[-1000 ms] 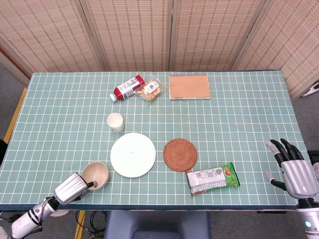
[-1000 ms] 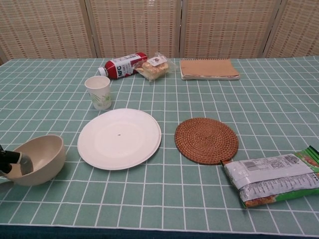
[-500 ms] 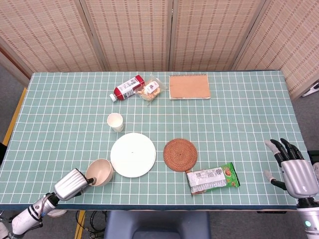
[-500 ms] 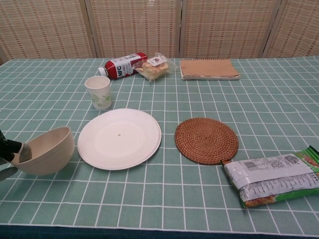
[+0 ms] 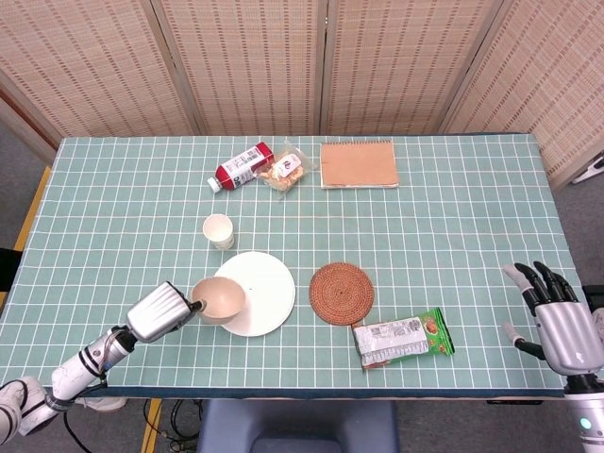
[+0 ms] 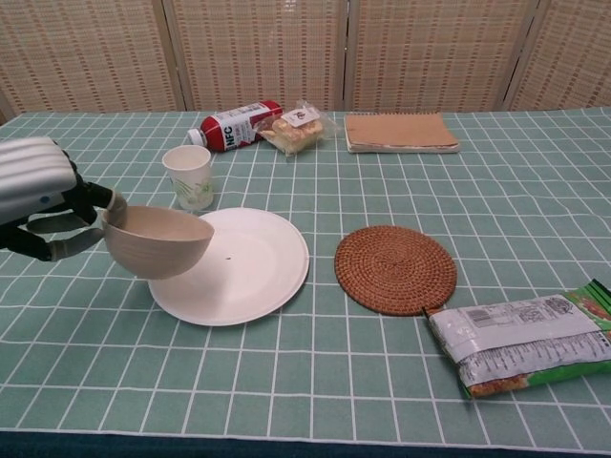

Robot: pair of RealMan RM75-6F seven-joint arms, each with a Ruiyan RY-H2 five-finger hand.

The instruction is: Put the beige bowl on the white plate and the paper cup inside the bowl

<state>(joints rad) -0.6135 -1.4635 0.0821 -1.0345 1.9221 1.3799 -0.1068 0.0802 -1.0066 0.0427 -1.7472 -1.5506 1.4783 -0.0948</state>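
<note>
My left hand (image 5: 162, 310) (image 6: 40, 196) grips the rim of the beige bowl (image 5: 219, 298) (image 6: 158, 240) and holds it in the air over the left edge of the white plate (image 5: 261, 293) (image 6: 239, 266). The paper cup (image 5: 219, 231) (image 6: 189, 176) stands upright on the table just behind the plate. At the table's right front corner, my right hand (image 5: 559, 322) rests with its fingers spread and nothing in it; the chest view does not show it.
A round woven coaster (image 5: 342, 293) (image 6: 395, 268) lies right of the plate, a green snack packet (image 5: 403, 339) (image 6: 520, 342) in front of it. At the back are a red bottle (image 5: 241, 166) (image 6: 234, 125), a wrapped snack (image 5: 286, 171) (image 6: 296, 129) and a brown notebook (image 5: 358, 164) (image 6: 399, 132).
My left hand has lifted the bowl off the table and carried it rightward and up, from the front left to over the plate's left edge. The right hand has barely moved.
</note>
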